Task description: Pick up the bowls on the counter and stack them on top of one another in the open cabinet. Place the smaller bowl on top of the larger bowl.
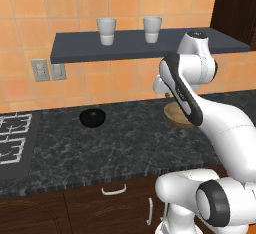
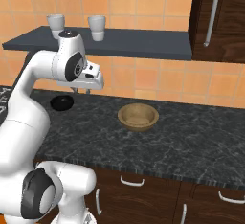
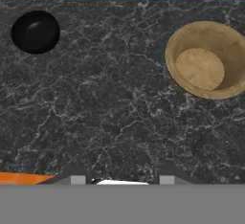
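Two bowls sit well apart on the marbled worktop (image 3: 119,113): small glossy black bowl (image 3: 35,31), wide tan wooden bowl (image 3: 208,59). The end effector (image 2: 82,90) hangs empty above; I cannot tell its opening.

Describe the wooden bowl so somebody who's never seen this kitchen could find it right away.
Start at the long black marbled counter under the orange tiled wall. The wooden bowl sits on it in the open, to the right of the small black bowl with bare stone between them. It is the wider, shallow tan one with a flat pale bottom, unlike its glossy black neighbour.
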Controlling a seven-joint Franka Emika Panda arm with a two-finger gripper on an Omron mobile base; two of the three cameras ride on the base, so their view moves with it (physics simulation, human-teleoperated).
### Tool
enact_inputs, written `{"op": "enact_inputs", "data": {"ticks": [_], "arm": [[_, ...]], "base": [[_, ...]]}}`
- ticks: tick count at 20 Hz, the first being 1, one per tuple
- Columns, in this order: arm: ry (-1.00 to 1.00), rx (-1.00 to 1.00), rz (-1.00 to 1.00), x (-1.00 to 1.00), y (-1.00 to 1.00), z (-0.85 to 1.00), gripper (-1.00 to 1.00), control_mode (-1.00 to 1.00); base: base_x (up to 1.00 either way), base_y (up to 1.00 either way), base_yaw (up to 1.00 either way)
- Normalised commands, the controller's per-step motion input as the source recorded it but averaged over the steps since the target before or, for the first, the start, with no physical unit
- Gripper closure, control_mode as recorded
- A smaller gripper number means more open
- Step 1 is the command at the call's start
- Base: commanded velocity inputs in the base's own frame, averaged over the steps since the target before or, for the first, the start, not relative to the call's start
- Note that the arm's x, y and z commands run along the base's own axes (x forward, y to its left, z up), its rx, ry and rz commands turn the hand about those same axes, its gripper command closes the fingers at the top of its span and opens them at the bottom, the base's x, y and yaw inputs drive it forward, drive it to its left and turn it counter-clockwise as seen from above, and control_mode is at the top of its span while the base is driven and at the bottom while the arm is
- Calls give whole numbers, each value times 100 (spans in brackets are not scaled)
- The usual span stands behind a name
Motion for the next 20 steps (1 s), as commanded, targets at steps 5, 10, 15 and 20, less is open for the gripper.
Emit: {"op": "enact_inputs", "data": {"ticks": [5,10,15,20], "arm": [[-3,-4,0,-2,63,-10,-100,-100],[1,-2,0,18,100,-51,-100,-100],[9,3,0,56,100,-72,-100,-100],[4,5,1,57,68,-70,-100,-100]], "base": [[0,0,0],[0,0,0],[0,0,0],[0,0,0]]}}
